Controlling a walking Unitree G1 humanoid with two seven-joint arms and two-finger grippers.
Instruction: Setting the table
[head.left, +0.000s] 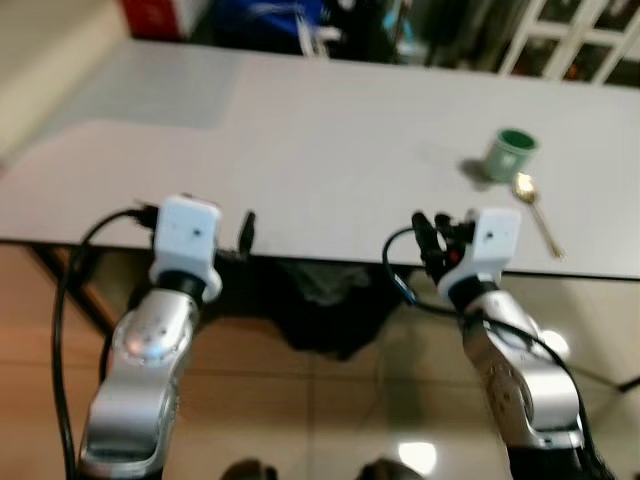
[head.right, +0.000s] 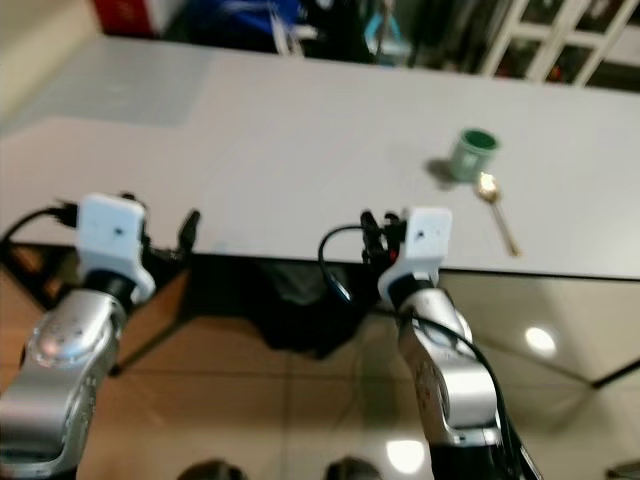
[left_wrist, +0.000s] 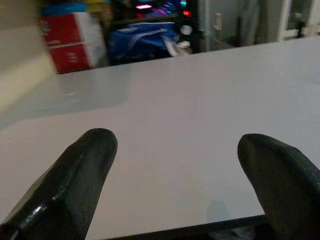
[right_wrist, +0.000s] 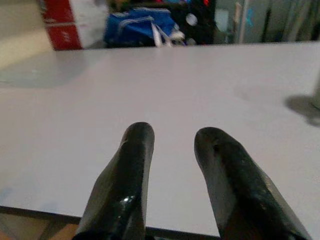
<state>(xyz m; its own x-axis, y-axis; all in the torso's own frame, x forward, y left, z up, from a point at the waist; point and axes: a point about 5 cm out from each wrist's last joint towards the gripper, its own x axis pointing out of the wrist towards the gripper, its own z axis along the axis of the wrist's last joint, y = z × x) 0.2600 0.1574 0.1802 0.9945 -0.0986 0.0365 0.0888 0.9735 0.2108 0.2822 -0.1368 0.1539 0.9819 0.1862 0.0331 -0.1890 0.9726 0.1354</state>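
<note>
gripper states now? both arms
Left pincer: open, empty, at the table near edge.
Right pincer: open, narrower gap, empty, over the same edge.

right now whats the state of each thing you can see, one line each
green cup: upright on the table, mouth up, free of both pincers
gold spoon: lying flat beside the cup, bowl end nearest it
white table: bare across its left and middle
left pincer: open wide, holding nothing, at the table's near edge
right pincer: open, fingers nearer together, holding nothing, at the near edge
</note>
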